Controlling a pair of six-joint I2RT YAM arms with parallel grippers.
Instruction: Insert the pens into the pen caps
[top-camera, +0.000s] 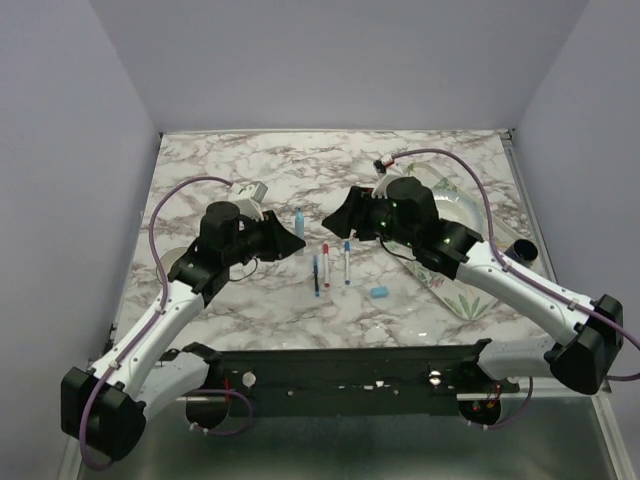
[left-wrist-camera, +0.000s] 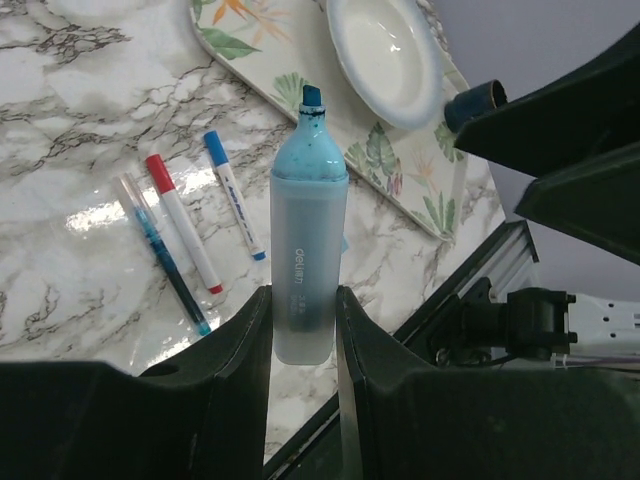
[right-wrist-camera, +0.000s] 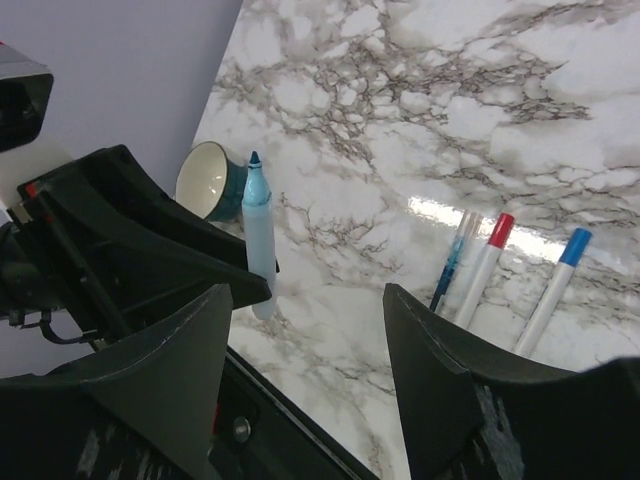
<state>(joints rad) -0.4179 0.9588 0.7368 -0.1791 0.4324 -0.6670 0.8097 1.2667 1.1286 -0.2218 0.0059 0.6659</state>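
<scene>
The marble table (top-camera: 230, 170) is smooth and shiny, so small parts could skid on it when pinched. The flowered tray (left-wrist-camera: 400, 165) lies along the right side.

The left claw (left-wrist-camera: 302, 310) is clamped on the bottom end of a light blue marker (left-wrist-camera: 308, 240), which stands tip up above the table. With so much of its length above the fingers, an off-line push could tilt it in the grip.

The right claw (right-wrist-camera: 308, 300) stands open and empty just beside the marker. If it closes in carelessly, it may knock the marker or the left claw.

Three thin pens (top-camera: 326, 265) lie side by side below the claws and could easily be nudged.

The light blue cap (top-camera: 379, 292) lies alone near the tray's edge. It is tiny, so it is likely to slip or roll away.
</scene>
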